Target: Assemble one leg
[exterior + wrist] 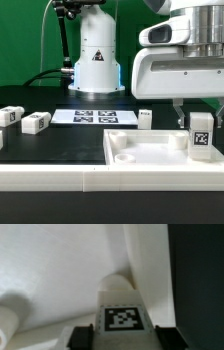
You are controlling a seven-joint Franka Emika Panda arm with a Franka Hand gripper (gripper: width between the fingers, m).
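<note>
One leg [201, 134] stands upright between the jaws of the gripper [199, 112], which are clamped on its two sides, its tag facing outward. It sits over a corner recess of the white panel [140, 158], at four o'clock in the exterior view. Three other legs [36, 123] lie on the table toward nine o'clock.

The leg [201, 131] [122, 308] is a chunky white block. It stands upright with its black-and-white square tag facing out, pinched in the gripper [199, 118] over the panel [140, 150]. A second leg [10, 116] and third leg [36, 123] lie together at the exterior view's left, and a fourth leg [146, 118] lies behind the panel.
</note>
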